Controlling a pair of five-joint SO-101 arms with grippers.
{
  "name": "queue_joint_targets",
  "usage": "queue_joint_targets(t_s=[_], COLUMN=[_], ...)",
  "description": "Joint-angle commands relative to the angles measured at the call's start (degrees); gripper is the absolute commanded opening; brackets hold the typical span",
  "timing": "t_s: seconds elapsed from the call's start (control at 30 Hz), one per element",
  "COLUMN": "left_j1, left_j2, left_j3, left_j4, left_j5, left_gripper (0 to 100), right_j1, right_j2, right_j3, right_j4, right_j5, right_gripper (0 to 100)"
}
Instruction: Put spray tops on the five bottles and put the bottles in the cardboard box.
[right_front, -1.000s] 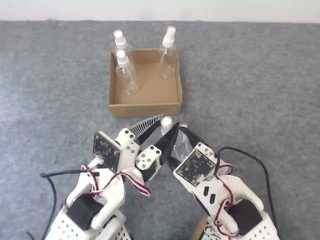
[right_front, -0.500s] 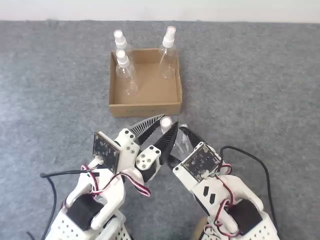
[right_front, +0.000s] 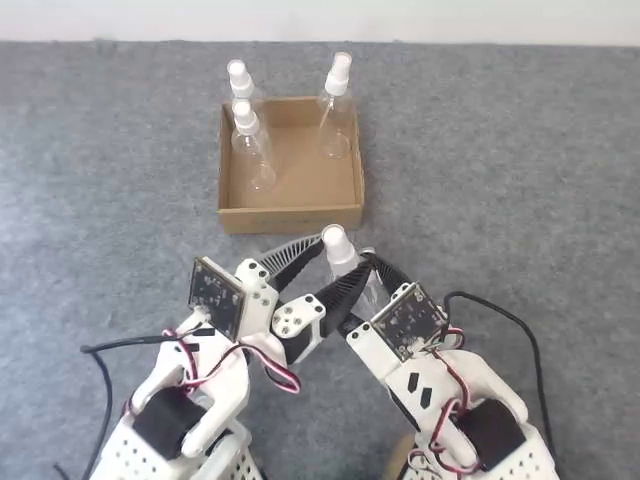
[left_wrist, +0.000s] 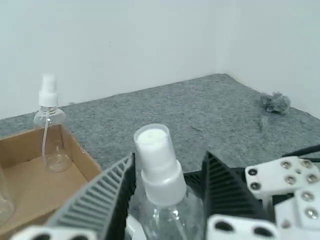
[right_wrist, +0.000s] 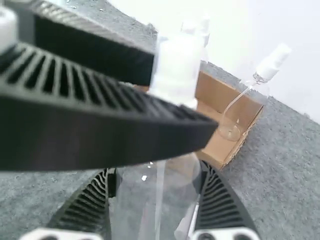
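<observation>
The right jaws are closed on the body of a clear bottle (right_front: 352, 270), held upright just in front of the cardboard box (right_front: 290, 215), on the arms' side of its front wall. This bottle carries a white spray top (right_front: 334, 240). The left jaws stand partly open on either side of that spray top, with a gap showing on each side, and grip nothing.

Inside the box, a second bottle (right_front: 336, 115) stands at the rear right corner and a third bottle (right_front: 254, 150) towards the front left, both capped. A fourth bottle (right_front: 239, 80), also capped, is at the box's rear left corner. Whether it is inside the box or behind its wall cannot be told. The box sits on the grey desk (right_front: 520, 150).
</observation>
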Motion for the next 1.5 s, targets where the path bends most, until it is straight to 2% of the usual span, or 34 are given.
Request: queue_joint_targets(t_s=[0.0,0.2,0.6,0.93,1.07,1.47], left_j1=[-0.44,-0.97,-10.90,-16.35,-20.75,-33.93], left_j2=[-0.62,-0.70,-0.70,-0.70,-0.70,-0.70], left_j3=[-5.05,-7.25,-10.68,-11.56,-11.30,-6.90], left_j4=[2.29,3.43,4.66,4.75,4.75,4.75], left_j5=[0.88,0.79,0.70,0.70,0.88,0.79], left_gripper=[20,20,20,20,20,1], right_j1=[2.86,5.93,9.98,9.98,9.89,9.63], right_j2=[-1.45,-1.45,-1.45,-1.45,-1.45,-1.45], right_j3=[-3.60,-0.09,2.55,3.69,3.87,4.48], right_j4=[-2.95,-7.60,-10.15,-10.15,-10.15,-10.15], right_j5=[-0.70,-0.88,-1.23,-1.23,-1.32,-5.10], right_gripper=[0.7,0.7,0.7,0.9,0.8,0.7])
